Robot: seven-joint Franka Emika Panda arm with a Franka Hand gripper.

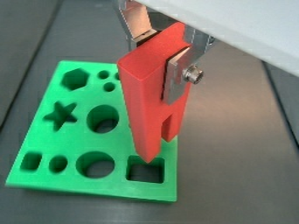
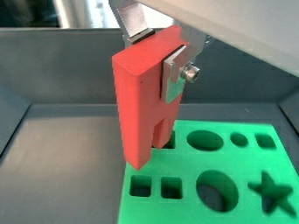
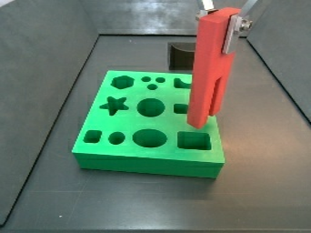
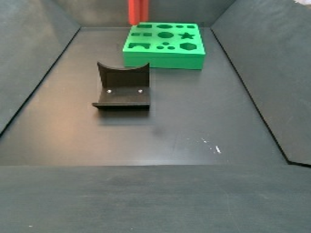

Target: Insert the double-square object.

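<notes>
My gripper (image 1: pixel 160 57) is shut on the upper end of the double-square object (image 1: pixel 149 96), a long bright red block that hangs upright with its slotted legs pointing down. It also shows in a wrist view (image 2: pixel 140 105) and a side view (image 3: pixel 209 68). Its lower end hovers just above the green board (image 1: pixel 47 166), near the large square hole (image 1: pixel 146 172). The two small square holes (image 2: pixel 142 184) lie side by side along a board edge. In a side view only the block's lower tip (image 4: pixel 138 11) shows, behind the board (image 4: pixel 165 56).
The dark fixture (image 4: pixel 122 88) stands on the dark floor, apart from the board, and shows behind the board in a side view (image 3: pixel 180 56). Raised walls border the floor on both sides. The board has star, round and hexagon holes.
</notes>
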